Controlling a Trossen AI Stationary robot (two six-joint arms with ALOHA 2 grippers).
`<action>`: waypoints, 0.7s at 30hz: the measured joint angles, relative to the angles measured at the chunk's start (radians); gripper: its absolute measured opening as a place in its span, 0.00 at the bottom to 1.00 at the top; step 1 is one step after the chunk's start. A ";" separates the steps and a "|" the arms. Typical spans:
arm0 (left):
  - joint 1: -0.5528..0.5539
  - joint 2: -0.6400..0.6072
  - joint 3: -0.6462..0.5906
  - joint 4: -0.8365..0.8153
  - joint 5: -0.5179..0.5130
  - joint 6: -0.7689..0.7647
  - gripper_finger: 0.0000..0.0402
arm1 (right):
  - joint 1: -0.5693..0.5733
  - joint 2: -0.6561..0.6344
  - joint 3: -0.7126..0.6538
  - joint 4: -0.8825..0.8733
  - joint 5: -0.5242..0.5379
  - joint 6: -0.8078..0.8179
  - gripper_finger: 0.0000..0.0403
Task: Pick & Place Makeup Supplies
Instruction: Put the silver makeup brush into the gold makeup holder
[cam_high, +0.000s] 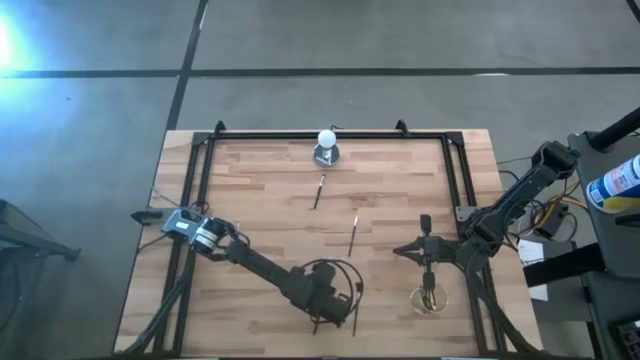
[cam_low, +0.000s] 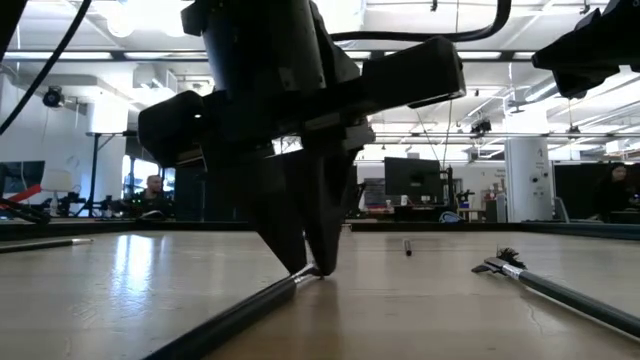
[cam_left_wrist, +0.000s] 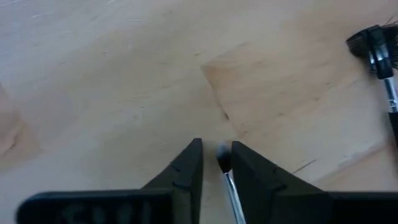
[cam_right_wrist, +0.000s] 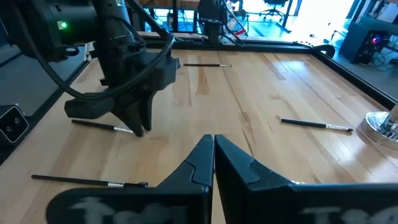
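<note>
Counting brushes on the table (cam_high: 260, 200) from above: two at the near edge (one under the left gripper (cam_high: 338, 312), another just right of it), one mid-table (cam_high: 353, 234), one further back (cam_high: 319, 190) near the white ball (cam_high: 326, 139), plus what looks like a couple bunched under the right gripper (cam_high: 428, 288), can't count those. One near brush (cam_left_wrist: 229, 186) lies right between the left fingers (cam_left_wrist: 186, 167), tip poking just past them; they're slightly spread either side of it, not obviously squeezing. The right fingers (cam_right_wrist: 199, 158) are pressed together, holding nothing.

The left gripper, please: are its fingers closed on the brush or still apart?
Apart: in the left wrist view, the left gripper straddles a brush lying flat on the table, with a gap visible only on the left side.
</note>
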 joint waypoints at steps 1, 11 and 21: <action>-0.001 0.000 0.000 -0.004 0.001 0.000 0.16 | 0.000 0.000 0.000 0.000 0.000 0.000 0.02; -0.030 -0.030 -0.005 -0.103 -0.056 0.009 0.01 | 0.000 0.000 0.000 0.000 0.001 0.000 0.02; -0.034 -0.248 -0.132 -0.106 -0.329 0.157 0.00 | -0.007 0.000 0.000 0.034 0.008 0.004 0.02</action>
